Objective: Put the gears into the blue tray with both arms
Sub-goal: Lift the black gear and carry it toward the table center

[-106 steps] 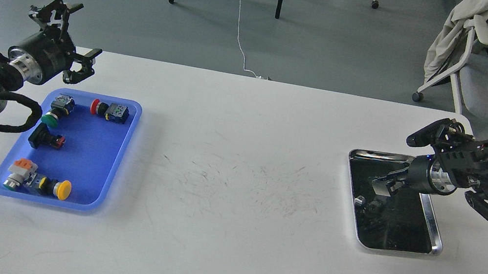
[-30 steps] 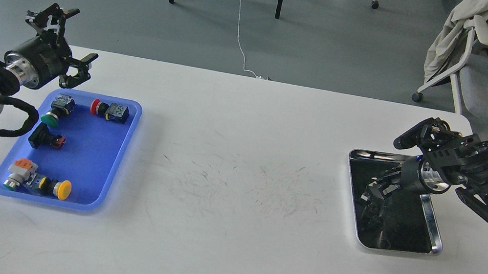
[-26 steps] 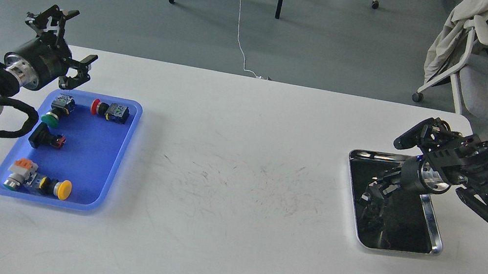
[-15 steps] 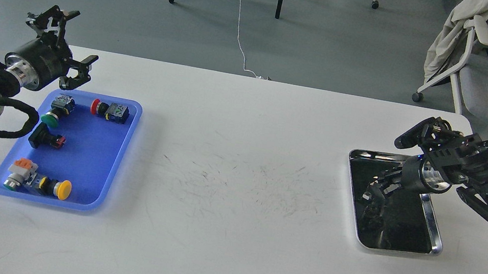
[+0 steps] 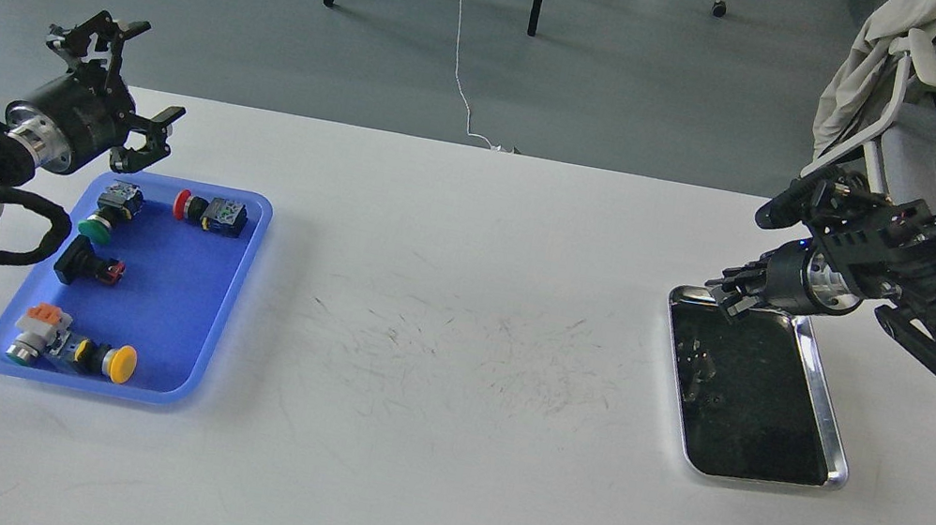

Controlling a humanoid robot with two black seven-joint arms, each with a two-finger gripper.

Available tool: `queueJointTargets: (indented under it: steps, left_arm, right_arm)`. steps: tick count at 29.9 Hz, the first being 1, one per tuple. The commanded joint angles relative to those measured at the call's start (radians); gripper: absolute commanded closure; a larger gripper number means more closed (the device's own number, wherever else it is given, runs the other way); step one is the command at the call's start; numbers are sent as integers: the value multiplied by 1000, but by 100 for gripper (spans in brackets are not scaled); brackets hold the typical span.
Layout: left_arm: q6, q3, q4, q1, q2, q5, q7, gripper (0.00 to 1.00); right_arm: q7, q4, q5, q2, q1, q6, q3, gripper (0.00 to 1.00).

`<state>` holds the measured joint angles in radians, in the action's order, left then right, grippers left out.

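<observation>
Two trays sit on the white bench (image 5: pixel 431 484), well apart, one under each arm. Nearest on the left side, the blue tray (image 5: pixel 172 327) holds push-button switches: a yellow-capped switch (image 5: pixel 109 360) beside a grey-and-orange switch (image 5: pixel 38 329) at its near end, a black switch (image 5: pixel 85 265) in the middle, then a green-capped switch (image 5: pixel 107 212) and a red-capped switch (image 5: pixel 210 212) at the far end. No gear can be made out in it.

On the right side, the steel tray (image 5: pixel 825 427) has a dark inside with a reflection of the right claw toward its far-left part; no loose pieces can be made out in it.

Just beyond the blue tray's far-left corner, the left claw (image 5: pixel 134 69) hangs above the bench edge with its two fingers spread wide apart and nothing between them.

Above the steel tray's far edge, the right claw (image 5: pixel 733 297) points down and toward the tray; its fingers look drawn close, but whether they are together or hold a gear cannot be told.
</observation>
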<state>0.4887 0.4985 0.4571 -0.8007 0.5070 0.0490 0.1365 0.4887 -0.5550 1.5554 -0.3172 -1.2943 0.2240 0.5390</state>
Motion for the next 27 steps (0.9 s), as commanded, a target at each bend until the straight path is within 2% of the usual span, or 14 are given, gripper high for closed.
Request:
queueJointTargets:
  steps: [1, 8, 15, 27]
  left_arm:
    - [0, 0, 0, 5, 4, 0, 0, 0]
    - [0, 0, 0, 11, 16, 2, 2, 0]
    - [0, 2, 2, 11, 59, 3, 2, 0]
    - [0, 2, 2, 11, 120, 3, 2, 0]
  right_arm:
    - [0, 7, -3, 15, 3, -3, -2, 99]
    - [0, 15, -5, 55, -3, -43, -77, 99]
    - [0, 29, -5, 157, -5, -201, -88, 99]
    - [0, 66, -6, 317, 10, -391, -91, 99]
